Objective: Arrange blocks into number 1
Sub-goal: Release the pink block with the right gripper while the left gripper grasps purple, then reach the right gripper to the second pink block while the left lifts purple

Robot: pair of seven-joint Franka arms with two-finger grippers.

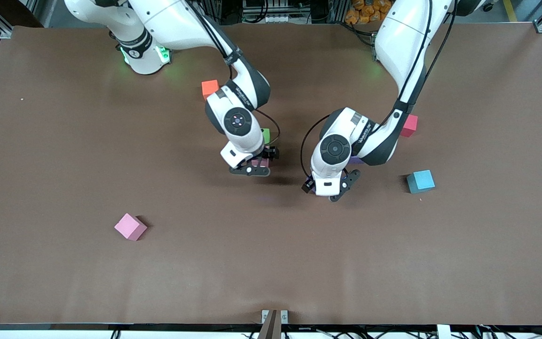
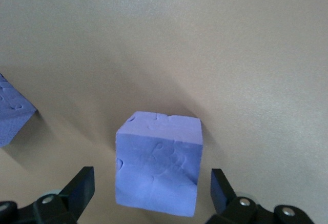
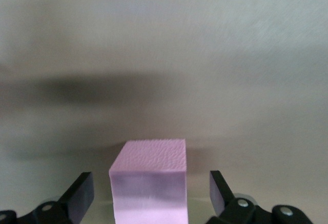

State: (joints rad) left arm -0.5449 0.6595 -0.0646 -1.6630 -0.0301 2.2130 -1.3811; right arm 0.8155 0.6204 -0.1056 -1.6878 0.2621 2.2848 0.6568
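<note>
Front view showed the brown tabletop [image 1: 64, 165] as the largest thing, with both arms reaching in from their bases to its middle. The right end effector [image 1: 251, 168] hung low over the middle of the tabletop, and its wrist view showed the fingers [image 3: 82, 196] spread apart on either side of a pink block [image 3: 149, 185] that sat on the surface without touching them; in the front view only a sliver of that pink block [image 1: 260, 163] showed under the hand. The left end effector [image 1: 332, 188] hung low nearby, toward the left arm's end, also open: its wrist view showed the fingers [image 2: 81, 188] standing clear of a purple block [image 2: 158, 165] resting between them, with the corner of a second purple block [image 2: 11, 114] at that picture's edge. A green block [image 1: 266, 135] peeked out beside the right arm's wrist, farther from the front camera than the pink block under it. Another pink block [image 1: 130, 226] lay alone toward the right arm's end, nearer the front camera than all the rest. A light-blue cube [image 1: 420, 181] sat toward the left arm's end, a red cube [image 1: 410, 125] farther back from it, and an orange cube [image 1: 210, 88] lay near the right arm.
</note>
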